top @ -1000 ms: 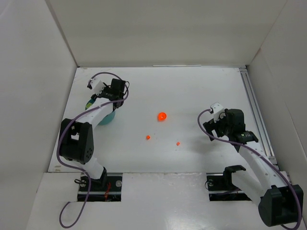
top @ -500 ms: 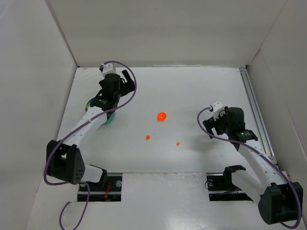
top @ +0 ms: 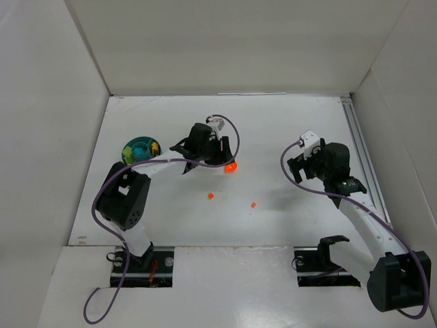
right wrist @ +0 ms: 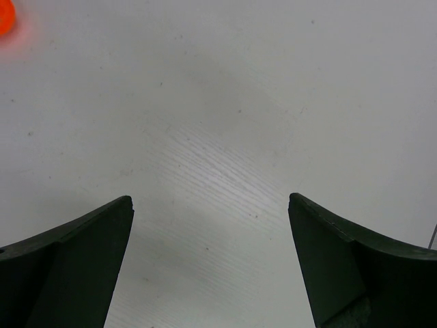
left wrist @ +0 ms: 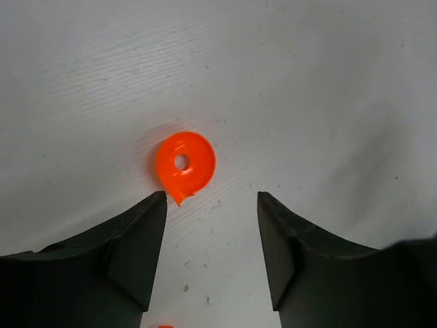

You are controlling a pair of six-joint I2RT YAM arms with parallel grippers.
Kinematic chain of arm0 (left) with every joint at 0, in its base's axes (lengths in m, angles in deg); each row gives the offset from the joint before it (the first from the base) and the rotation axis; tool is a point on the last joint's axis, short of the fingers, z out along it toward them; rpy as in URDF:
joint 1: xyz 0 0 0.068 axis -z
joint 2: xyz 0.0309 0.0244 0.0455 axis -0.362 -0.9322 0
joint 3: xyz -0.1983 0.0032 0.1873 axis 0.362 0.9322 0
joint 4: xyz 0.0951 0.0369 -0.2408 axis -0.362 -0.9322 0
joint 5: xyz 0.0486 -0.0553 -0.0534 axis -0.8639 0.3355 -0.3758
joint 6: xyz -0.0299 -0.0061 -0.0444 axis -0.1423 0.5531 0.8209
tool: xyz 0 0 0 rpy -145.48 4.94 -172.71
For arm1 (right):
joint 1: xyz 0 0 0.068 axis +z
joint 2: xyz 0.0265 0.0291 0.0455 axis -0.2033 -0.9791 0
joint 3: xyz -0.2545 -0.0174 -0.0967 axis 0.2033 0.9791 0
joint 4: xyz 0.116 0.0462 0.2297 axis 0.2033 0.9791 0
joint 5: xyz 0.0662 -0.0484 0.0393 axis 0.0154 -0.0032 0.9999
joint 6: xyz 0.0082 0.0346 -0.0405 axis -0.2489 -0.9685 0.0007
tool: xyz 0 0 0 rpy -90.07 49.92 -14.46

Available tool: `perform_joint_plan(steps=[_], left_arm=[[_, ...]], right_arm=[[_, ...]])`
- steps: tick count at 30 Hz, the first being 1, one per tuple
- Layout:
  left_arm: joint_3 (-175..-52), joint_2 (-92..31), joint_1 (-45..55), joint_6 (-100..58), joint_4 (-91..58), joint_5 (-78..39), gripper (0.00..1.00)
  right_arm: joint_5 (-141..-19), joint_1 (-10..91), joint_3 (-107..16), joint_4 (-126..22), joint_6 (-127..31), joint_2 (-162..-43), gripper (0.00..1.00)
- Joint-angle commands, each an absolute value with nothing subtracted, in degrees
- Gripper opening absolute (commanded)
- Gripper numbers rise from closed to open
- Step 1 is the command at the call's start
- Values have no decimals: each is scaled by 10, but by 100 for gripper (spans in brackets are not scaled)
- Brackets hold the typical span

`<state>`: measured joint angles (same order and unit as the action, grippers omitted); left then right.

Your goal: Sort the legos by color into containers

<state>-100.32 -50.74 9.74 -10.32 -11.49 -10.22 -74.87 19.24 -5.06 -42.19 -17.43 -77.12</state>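
A round orange lego (top: 231, 166) with a centre hole lies on the white table; in the left wrist view it (left wrist: 185, 163) sits just beyond my open left gripper (left wrist: 212, 198), off its left fingertip. In the top view my left gripper (top: 220, 158) hovers right beside it. Two small orange legos (top: 211, 195) (top: 253, 204) lie nearer the front. The round teal dish (top: 140, 149) sits at the left with yellow, lime and teal pieces in its compartments. My right gripper (right wrist: 210, 201) is open and empty over bare table; it shows at the right in the top view (top: 298, 169).
White walls enclose the table on three sides. A metal rail (top: 364, 160) runs along the right edge. An orange blur (right wrist: 5, 17) shows at the top left corner of the right wrist view.
My left arm swung from over the teal dish rightward to the round orange lego, uncovering the dish. My right arm shifted slightly.
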Motion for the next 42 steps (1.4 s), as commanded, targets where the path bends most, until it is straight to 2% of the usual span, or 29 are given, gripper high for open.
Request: perform_joint_plan(steps=[1,3,4,10,14,16,23,29,32,36,38,42], left_arm=[[-1047,-512,106,-116,-111,-130,48],[-1060,-535,111,-111,-125,-145,46],[-1060,-541,111,-111,-131,-155,42],[-1078,-580,117,-117,-165,-206,40],[-1084,-594,123,-123,-165,-206,40],[-1089,-607,123,-123,-165,-201,36],[-1094,-626,123,-123,-165,-189,31],[-1099,-639,123,-123,-165,-189,18],[-1099,-639,123,-123,-165,-189,16],[-1099,-633,128,-123,-165,-183,8],[-1099,-627,133,-123,-165,-183,0],[-1092,-608,133,-133,-152,-178,0]], right_arm=[[-726,188,-80,-465,-179,-772,100],[-726,188,-74,-465,-172,-772,100],[-726,188,-69,-457,-172,-772,100],[-754,188,-59,-425,-158,-749,100],[-767,188,-53,-411,-158,-736,100],[-772,188,-53,-411,-158,-731,100],[-777,188,-53,-406,-158,-731,100],[-777,188,-53,-406,-158,-731,100],[-783,188,-53,-406,-158,-731,100],[-783,188,-53,-406,-158,-726,100],[-783,188,-53,-406,-158,-725,100],[-783,188,-48,-406,-158,-720,100]])
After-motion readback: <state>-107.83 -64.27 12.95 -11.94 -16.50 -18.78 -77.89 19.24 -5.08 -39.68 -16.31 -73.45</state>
